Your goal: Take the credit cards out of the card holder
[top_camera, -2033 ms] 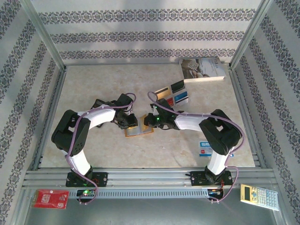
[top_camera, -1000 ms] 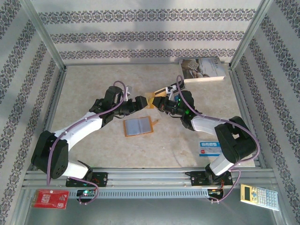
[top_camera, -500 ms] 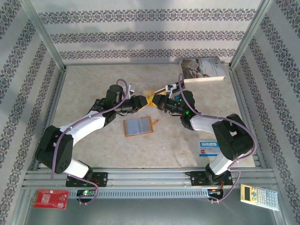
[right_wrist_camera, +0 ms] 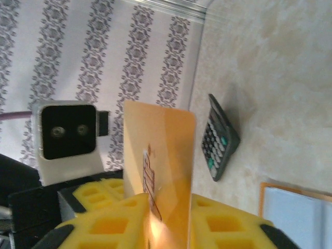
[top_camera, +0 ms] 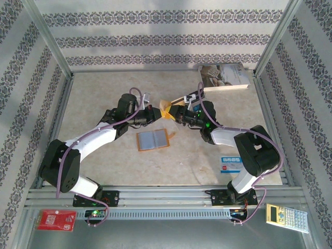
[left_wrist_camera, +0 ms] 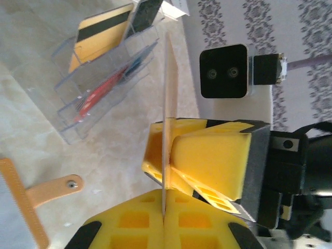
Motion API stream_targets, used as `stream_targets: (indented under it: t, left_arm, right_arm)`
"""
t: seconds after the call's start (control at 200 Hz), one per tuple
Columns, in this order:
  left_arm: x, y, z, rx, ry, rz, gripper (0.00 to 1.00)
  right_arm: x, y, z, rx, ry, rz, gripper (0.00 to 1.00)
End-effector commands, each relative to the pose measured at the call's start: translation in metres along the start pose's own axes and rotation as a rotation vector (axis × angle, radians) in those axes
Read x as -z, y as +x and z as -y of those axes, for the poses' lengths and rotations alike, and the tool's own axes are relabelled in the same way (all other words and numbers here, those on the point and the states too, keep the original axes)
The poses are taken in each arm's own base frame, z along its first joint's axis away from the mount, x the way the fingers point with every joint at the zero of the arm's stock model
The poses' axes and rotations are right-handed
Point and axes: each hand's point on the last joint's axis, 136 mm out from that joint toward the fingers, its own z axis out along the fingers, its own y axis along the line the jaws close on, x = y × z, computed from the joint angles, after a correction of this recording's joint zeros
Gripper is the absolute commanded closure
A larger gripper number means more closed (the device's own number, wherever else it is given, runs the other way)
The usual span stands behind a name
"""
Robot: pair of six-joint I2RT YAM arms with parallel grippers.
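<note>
The card holder [top_camera: 153, 139] lies open flat on the table, blue-grey lining up, and its edge shows in the right wrist view [right_wrist_camera: 298, 207]. Above and behind it an orange credit card [top_camera: 167, 109] hangs between both grippers. My left gripper [top_camera: 158, 111] is shut on the card's edge; in the left wrist view the card [left_wrist_camera: 169, 93] stands edge-on out of the left gripper [left_wrist_camera: 165, 207]. My right gripper [top_camera: 175, 113] faces it, its yellow fingers [left_wrist_camera: 212, 155] slightly parted on either side of the card. In the right wrist view the card [right_wrist_camera: 166, 155] stands slantwise in the right gripper [right_wrist_camera: 168, 212].
A clear card stand [left_wrist_camera: 104, 67] holding several cards stands behind the grippers. A book [top_camera: 224, 76] lies at the back right and a blue-and-red card [top_camera: 231, 163] at the front right. A dark calculator [right_wrist_camera: 220, 137] lies on the table.
The right gripper lifted the orange card from the holder to mid-air. The left gripper reached over and shut on it. The right jaws have just loosened.
</note>
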Motion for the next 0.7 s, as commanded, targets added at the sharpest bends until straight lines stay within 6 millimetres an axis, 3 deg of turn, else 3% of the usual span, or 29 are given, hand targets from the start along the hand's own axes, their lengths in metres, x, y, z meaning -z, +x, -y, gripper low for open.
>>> stream_targets:
  t: [0.0, 0.125, 0.275, 0.51, 0.695]
  left_arm:
    - [0.007, 0.005, -0.011, -0.148, -0.145, -0.011, 1.00]
    - [0.008, 0.008, -0.027, -0.227, -0.256, -0.030, 1.00]
    - [0.006, 0.007, -0.033, -0.334, -0.355, -0.058, 1.00]
    - [-0.016, -0.005, -0.025, -0.511, -0.448, -0.096, 1.00]
    - [-0.048, -0.019, -0.010, -0.652, -0.443, -0.118, 1.00]
  right_arm:
    - [0.012, -0.007, 0.004, 0.101, 0.094, 0.032, 0.68]
    - [0.027, -0.011, 0.019, 0.160, 0.247, 0.048, 0.56]
    - [0.053, -0.023, 0.029, 0.204, 0.389, 0.091, 0.40]
    - [0.114, -0.050, 0.049, 0.265, 0.641, 0.225, 0.26]
    - [0.160, -0.061, 0.059, 0.276, 0.781, 0.308, 0.15]
